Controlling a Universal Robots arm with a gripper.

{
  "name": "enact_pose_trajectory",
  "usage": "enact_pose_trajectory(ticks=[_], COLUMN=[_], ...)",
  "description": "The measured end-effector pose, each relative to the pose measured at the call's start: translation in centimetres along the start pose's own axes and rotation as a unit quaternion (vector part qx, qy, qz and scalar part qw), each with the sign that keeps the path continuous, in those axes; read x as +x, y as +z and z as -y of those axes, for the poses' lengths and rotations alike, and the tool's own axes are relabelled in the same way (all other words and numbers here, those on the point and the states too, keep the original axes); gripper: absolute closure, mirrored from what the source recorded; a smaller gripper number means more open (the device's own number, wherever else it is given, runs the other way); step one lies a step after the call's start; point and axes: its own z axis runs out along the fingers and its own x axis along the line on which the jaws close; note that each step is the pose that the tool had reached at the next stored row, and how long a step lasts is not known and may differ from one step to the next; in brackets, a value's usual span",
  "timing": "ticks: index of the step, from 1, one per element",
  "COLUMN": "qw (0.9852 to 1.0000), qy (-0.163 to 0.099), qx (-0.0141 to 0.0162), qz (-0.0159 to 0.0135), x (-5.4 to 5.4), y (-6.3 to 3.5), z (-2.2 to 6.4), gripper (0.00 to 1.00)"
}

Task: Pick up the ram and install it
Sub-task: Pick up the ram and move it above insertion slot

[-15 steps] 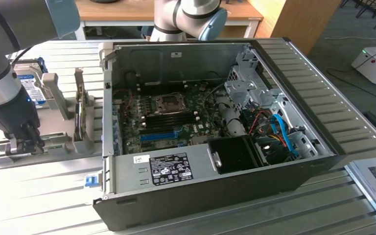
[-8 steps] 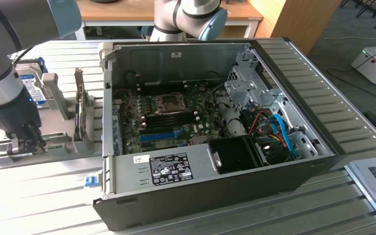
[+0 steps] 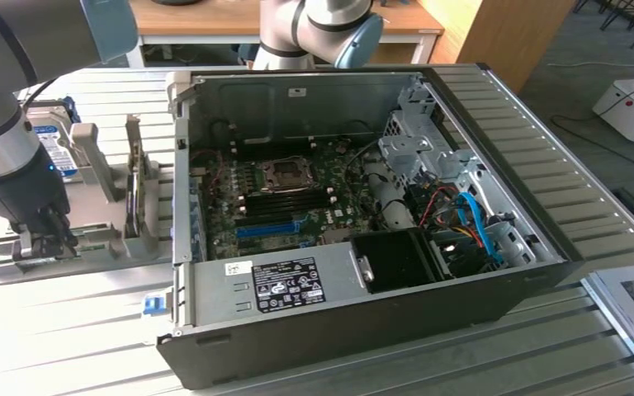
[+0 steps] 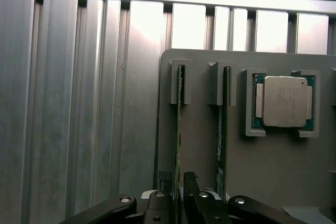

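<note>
In the wrist view the ram (image 4: 179,124) is a thin green stick seen edge-on, standing in a slot of the grey holder (image 4: 262,171). My gripper (image 4: 178,183) is over the middle of it, open, with one dark fingertip (image 4: 166,179) on each side of the stick. A second green stick (image 4: 222,129) stands in the neighbouring slot. In the exterior view my gripper (image 3: 44,241) is low over the holder (image 3: 108,241) at the exterior view's left, beside the open computer case (image 3: 494,280). The motherboard (image 3: 284,194) lies inside with its dark memory slots (image 3: 291,200).
A processor chip (image 4: 284,100) rests in its own recess of the holder. An upright card (image 3: 133,186) and a hard drive (image 3: 59,140) stand on the holder behind my arm. The case holds a blue slot (image 3: 267,228), a power supply (image 3: 284,285) and cables (image 3: 466,223). The table is ribbed metal (image 4: 79,103).
</note>
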Motion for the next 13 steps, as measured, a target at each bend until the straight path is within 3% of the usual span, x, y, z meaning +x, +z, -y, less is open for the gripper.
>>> enact_pose_trajectory(ticks=[13], qw=[1.0000], qy=[0.000], qx=[0.0000], qz=[0.0000], x=[-0.04], y=[0.01], z=[-0.09], gripper=[0.76])
